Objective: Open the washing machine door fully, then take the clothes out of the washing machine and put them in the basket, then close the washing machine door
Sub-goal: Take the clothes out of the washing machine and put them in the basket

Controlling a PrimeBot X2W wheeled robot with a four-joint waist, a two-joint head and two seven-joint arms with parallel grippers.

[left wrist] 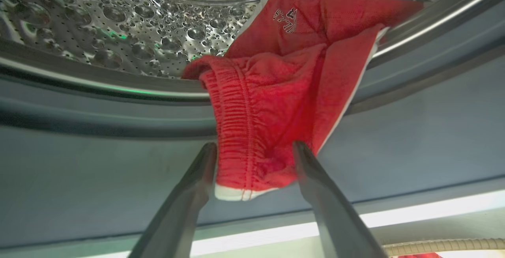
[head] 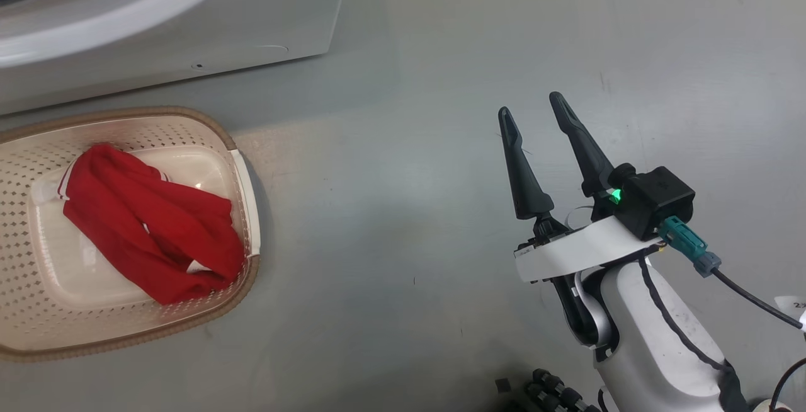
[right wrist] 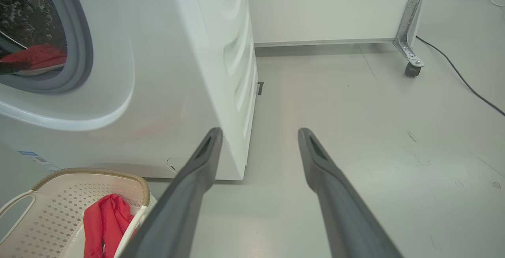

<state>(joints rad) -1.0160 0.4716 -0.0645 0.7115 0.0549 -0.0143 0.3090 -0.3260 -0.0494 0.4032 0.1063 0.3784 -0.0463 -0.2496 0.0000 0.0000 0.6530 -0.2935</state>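
In the left wrist view a red garment of the clothes (left wrist: 284,92) with a white edge hangs out of the steel drum (left wrist: 118,25) over the grey rubber rim. My left gripper (left wrist: 254,147) is open, and its fingers straddle the garment's lower hem. A second red garment (head: 151,229) lies in the cream basket (head: 249,210) on the floor in front of the washing machine (head: 189,15). My right gripper (head: 531,105) hangs open and empty over bare floor, right of the basket. The washing machine door is out of view.
The right wrist view shows the washing machine (right wrist: 173,72) from its front corner, with red cloth (right wrist: 37,55) in its opening and the basket (right wrist: 90,171) below. A wheeled metal leg (right wrist: 410,53) and a black cable (right wrist: 465,84) are at the far right.
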